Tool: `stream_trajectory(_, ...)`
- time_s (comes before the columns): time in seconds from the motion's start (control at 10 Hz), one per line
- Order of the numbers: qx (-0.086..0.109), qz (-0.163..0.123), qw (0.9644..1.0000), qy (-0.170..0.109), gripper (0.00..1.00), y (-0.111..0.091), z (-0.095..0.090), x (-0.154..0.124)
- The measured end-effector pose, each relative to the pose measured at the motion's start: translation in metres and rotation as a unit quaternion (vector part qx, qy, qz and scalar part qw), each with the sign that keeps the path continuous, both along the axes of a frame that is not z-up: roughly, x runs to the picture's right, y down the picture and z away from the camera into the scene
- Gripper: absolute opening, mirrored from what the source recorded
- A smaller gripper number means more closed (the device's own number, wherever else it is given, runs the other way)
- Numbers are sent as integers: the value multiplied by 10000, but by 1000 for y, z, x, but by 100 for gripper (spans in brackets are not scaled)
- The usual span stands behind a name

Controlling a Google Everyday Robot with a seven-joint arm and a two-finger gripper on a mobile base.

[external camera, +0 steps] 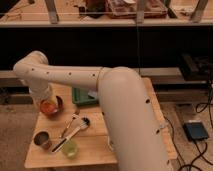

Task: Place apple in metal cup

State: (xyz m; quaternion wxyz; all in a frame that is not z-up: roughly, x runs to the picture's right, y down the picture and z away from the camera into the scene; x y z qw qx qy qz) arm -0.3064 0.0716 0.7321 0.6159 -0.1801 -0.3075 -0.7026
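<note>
The apple is a small orange-red fruit at the dark maroon bowl on the left side of the wooden table. My gripper is directly above the apple, at the end of the white arm that reaches in from the right. I cannot tell whether the apple rests in the bowl or is held. The metal cup stands upright near the table's front left corner, in front of the bowl and apart from the gripper.
A translucent green cup stands right of the metal cup. A brush and a utensil lie between bowl and cups. A green tray sits at the back. My arm hides the table's right half.
</note>
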Motion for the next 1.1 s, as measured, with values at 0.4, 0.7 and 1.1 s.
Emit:
stream_trajectory(0.4, -376, 63, 9991, -207, 0, 12, 8, 4)
stream_trajectory(0.7, -704, -31, 9964, -467, 0, 58, -13, -16)
stream_trajectory(1.1, -968, -114, 9931, -646, 0, 97, -37, -34)
